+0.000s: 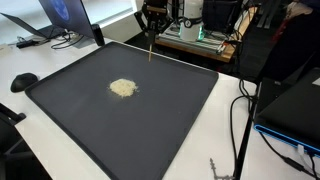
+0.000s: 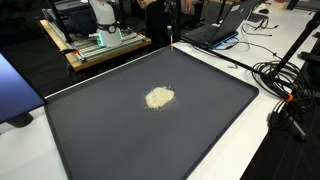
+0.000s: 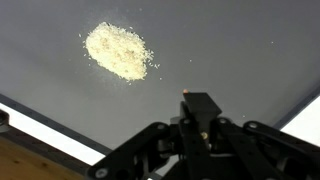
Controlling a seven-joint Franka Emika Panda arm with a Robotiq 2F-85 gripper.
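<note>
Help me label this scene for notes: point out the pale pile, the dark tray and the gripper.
pale pile (image 3: 118,50): wrist view, on the heap's middle.
dark tray (image 1: 180,110): an exterior view, on bare surface beside the pile.
gripper (image 1: 152,32): an exterior view, on its lower end, between the fingertips.

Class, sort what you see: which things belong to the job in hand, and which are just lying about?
In the job: tool, shut on a thin stick; pale grain pile; dark tray.
Lying about: laptop; cables; wooden stand.
</note>
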